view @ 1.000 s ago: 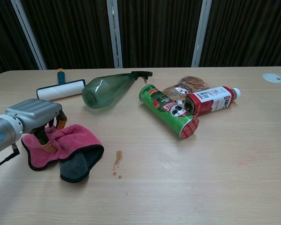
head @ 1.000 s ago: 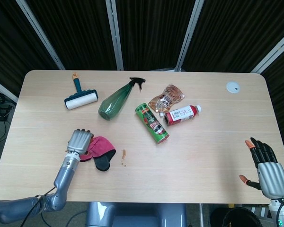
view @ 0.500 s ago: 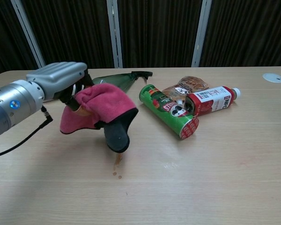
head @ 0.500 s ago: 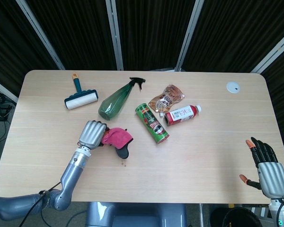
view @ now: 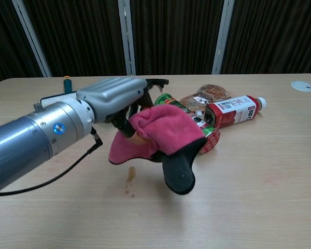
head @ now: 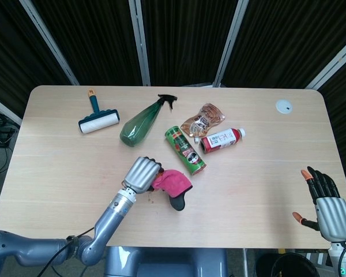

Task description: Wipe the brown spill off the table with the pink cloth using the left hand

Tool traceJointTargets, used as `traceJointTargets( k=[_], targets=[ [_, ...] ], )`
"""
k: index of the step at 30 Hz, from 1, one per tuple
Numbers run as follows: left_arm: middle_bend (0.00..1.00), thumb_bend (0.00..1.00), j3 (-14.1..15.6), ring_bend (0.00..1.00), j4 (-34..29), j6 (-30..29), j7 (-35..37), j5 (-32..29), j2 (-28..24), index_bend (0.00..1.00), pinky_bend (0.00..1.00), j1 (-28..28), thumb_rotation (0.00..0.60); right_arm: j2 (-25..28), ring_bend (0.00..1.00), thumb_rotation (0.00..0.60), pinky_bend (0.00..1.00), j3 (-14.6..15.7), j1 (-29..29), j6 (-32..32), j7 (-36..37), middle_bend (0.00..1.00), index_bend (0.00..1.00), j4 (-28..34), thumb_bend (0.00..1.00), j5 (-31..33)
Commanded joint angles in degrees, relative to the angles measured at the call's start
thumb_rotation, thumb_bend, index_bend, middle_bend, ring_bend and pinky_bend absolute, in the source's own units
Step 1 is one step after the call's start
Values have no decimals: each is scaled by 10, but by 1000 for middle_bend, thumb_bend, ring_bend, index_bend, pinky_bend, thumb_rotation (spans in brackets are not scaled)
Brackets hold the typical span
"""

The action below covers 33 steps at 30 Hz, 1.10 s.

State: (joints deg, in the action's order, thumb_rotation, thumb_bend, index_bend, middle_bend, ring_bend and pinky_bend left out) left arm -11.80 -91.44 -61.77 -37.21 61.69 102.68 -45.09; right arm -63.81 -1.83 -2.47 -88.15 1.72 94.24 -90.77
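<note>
My left hand (head: 141, 174) (view: 115, 98) grips the pink cloth (head: 172, 182) (view: 163, 133) and holds it in the air above the table. A dark end of the cloth (view: 179, 173) hangs down. The brown spill (view: 129, 177) is a small streak with a few drops on the table, just below and left of the hanging cloth; in the head view the hand and cloth mostly cover it. My right hand (head: 326, 202) is held up at the table's front right corner, fingers spread, holding nothing.
Behind the cloth lie a green chip can (head: 185, 150) (view: 169, 101), a red bottle (head: 221, 139) (view: 233, 110), a snack bag (head: 203, 119) and a green spray bottle (head: 143, 123). A lint roller (head: 97, 119) lies at the back left. A white disc (head: 284, 105) sits far right.
My left hand picked the cloth up off the table at the left and carried it right, past the spill. The right hand stayed still.
</note>
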Motion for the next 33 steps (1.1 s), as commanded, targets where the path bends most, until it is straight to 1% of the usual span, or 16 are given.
traceJointTargets(
  k=[1,3,7,10,14,24,30,33],
  targets=[
    [629,462,23,544,14,6,-3,-5,22,845,559,1,600,0,0,600,70,0,0,0,0,0,0,0,0,-1],
    [629,462,37,544,27,8,-4,-1,35,845,558,2,600,0,0,600,70,0,-1,1,-1,0,0,0,0,-2],
    [627,462,53,544,57,12,1,0,57,844,557,7,600,0,0,600,70,2,-1,2,-2,0,0,1,0,-4],
    [628,461,61,544,83,15,4,-1,68,844,558,11,600,-1,0,600,70,2,-1,1,-2,0,0,1,0,-5],
    [628,461,65,544,107,18,2,-4,68,844,557,15,600,-1,0,600,70,2,-1,1,-1,0,0,0,0,-5],
    [628,461,59,544,139,14,10,-17,26,844,555,33,600,-2,0,600,70,3,-1,1,-2,0,0,2,0,-8],
    [627,460,59,544,155,13,25,-26,-9,845,555,50,600,-3,0,600,70,4,-1,1,-6,0,0,3,0,-8],
    [628,459,63,543,165,17,32,-31,-35,845,555,61,600,-3,0,600,70,4,-1,1,-8,0,0,4,0,-8]
  ],
)
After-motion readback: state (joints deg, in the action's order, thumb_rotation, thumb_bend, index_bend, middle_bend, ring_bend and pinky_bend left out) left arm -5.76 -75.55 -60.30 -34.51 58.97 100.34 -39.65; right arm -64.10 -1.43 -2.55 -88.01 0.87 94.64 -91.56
